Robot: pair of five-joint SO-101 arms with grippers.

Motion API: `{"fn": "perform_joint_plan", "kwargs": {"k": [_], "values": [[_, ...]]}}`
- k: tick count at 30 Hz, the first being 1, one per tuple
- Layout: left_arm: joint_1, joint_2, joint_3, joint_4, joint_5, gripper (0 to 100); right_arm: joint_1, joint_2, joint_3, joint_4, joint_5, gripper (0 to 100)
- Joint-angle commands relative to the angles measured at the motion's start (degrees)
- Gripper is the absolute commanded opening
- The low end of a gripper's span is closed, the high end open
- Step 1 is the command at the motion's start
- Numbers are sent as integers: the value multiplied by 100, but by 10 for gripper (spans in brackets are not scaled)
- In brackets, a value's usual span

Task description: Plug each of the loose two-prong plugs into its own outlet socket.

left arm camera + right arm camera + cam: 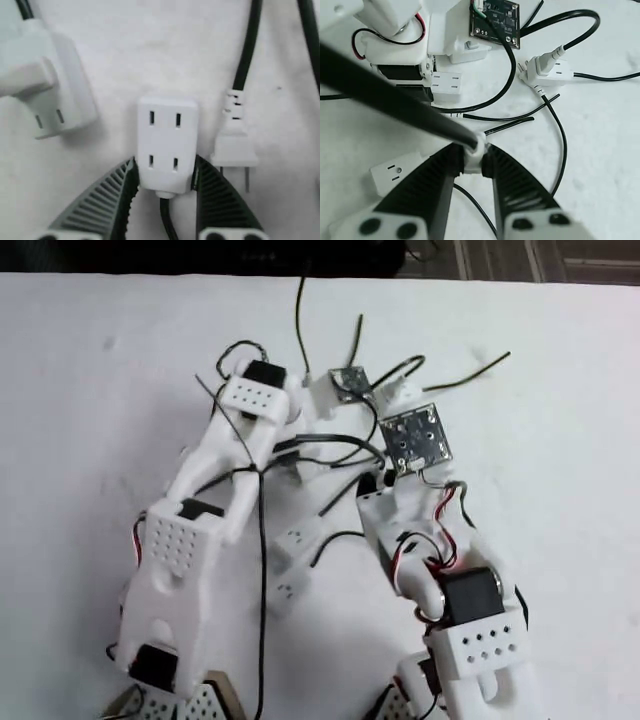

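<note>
A white outlet block (165, 142) with two pairs of slots lies on the white table between the dark ribbed fingers (112, 192) of my left gripper (165, 167), which is shut on its cord end. A loose white two-prong plug (235, 152) on a black cord lies just beside that block. On its other side lies a larger white outlet block with a plug (55, 97) in it. My right gripper (473, 150) is shut on a small white plug (475, 145) with a thick black cord, held above the table. In the high view both grippers meet mid-table, left (295, 452) and right (372, 485).
A second white outlet block (395, 175) lies near my right gripper. A white outlet block with a plug pushed into it lies farther off. Black cords (555, 135) loop across the middle. Two more white blocks (290, 565) lie between the arms. The table's outer parts are open.
</note>
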Motion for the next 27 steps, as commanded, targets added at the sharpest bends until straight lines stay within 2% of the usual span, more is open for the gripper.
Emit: {"fn": "perform_joint_plan", "kwargs": {"k": [1, 9, 14, 17, 22, 27], "values": [[57, -558, -26, 747, -35, 22, 48, 4, -44, -84, -35, 18], [-391, -1174, -18, 1653, 9, 22, 48, 4, -44, -75, -44, 18], [-954, -1429, 18, 2119, 941, 22, 48, 4, -44, -75, -44, 18], [-1270, -1622, 440, 2110, 1196, 22, 48, 4, -44, -66, -53, 18], [-1446, -2299, 1969, 1495, 1354, 22, 40, 4, 18, -75, -44, 18], [-1270, -3679, 4220, 158, 1618, 22, 40, 4, 18, -75, -44, 18]]}}
